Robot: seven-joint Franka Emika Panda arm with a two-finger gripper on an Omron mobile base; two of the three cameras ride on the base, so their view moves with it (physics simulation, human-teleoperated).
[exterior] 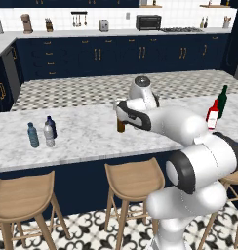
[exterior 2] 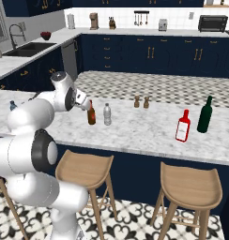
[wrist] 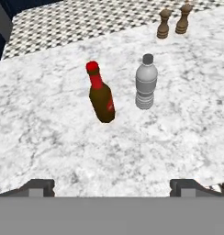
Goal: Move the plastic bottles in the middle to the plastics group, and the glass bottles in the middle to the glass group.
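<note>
Amber-brown bottle (wrist: 102,102) with red cap, grey clear bottle (wrist: 146,84), white-grey marbled counter (wrist: 49,137).

Across the white marbled desk (wrist: 49,137), bare stone is lying open between the hand (wrist: 111,186) and the two middle bottles. The slim amber-brown glass bottle with a red top (wrist: 101,97) and the clear grey plastic water bottle (wrist: 145,82) are standing just beside each other, a narrow gap between them. Two small brown wooden grinders (wrist: 173,22) are standing behind them, close together. To the right, open desk is stretching toward the red white-labelled bottle (exterior 2: 183,125) and the dark green long-necked bottle (exterior 2: 205,115). Far left, a teal-blue bottle (exterior: 33,135), a second clear bottle (exterior: 49,134) and a dark navy bottle (exterior: 51,125) are crowding together.
</note>
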